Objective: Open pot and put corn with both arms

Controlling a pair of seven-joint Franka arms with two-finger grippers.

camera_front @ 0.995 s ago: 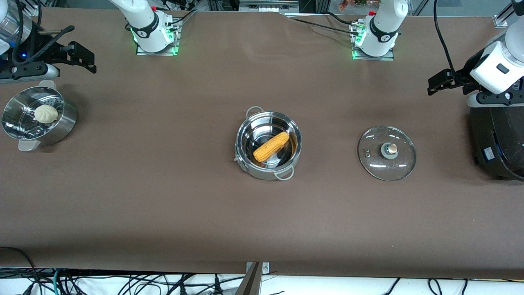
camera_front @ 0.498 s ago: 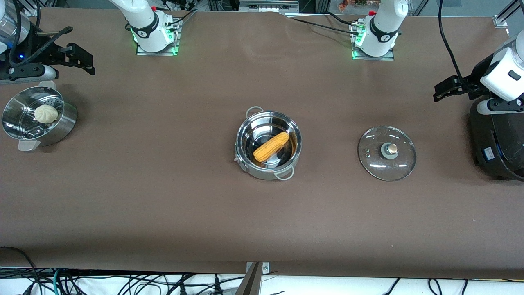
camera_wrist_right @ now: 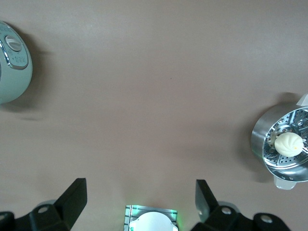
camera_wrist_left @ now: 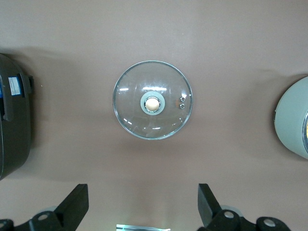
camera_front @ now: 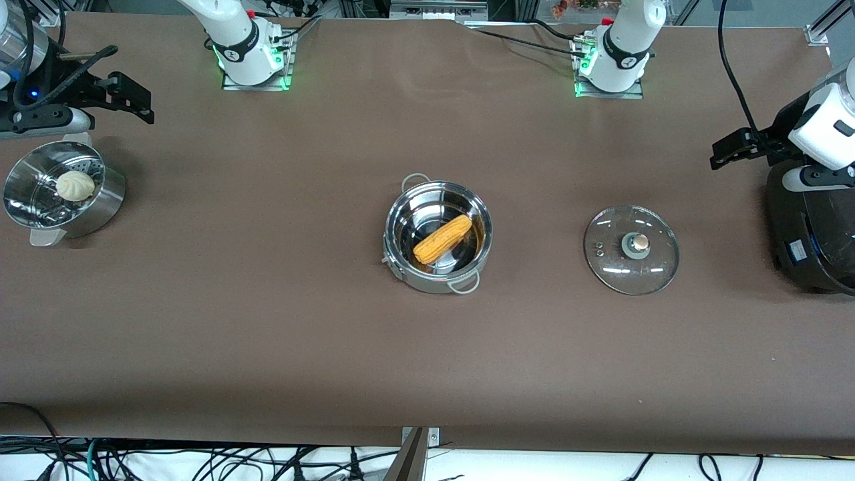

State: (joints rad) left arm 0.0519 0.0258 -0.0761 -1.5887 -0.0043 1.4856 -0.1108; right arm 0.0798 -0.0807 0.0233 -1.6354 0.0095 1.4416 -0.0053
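Observation:
The shiny steel pot (camera_front: 401,257) stands uncovered in the middle of the table with the yellow-orange corn (camera_front: 442,238) lying inside it. Its glass lid (camera_front: 631,249) with the pale knob lies flat on the table, toward the left arm's end. The lid also shows in the left wrist view (camera_wrist_left: 152,99). My left gripper (camera_front: 721,153) is up in the air beside the black cooker, open and empty (camera_wrist_left: 140,204). My right gripper (camera_front: 137,99) is up in the air next to the steamer bowl, open and empty (camera_wrist_right: 140,202).
A steel steamer bowl (camera_front: 100,200) with a white bun (camera_front: 74,185) stands at the right arm's end and shows in the right wrist view (camera_wrist_right: 262,139). A big black cooker (camera_front: 811,227) stands at the left arm's end, also in the left wrist view (camera_wrist_left: 12,120).
My left gripper has drawn back toward the black cooker at its end of the table. My right gripper has shifted only slightly. Pot, corn and lid have not moved.

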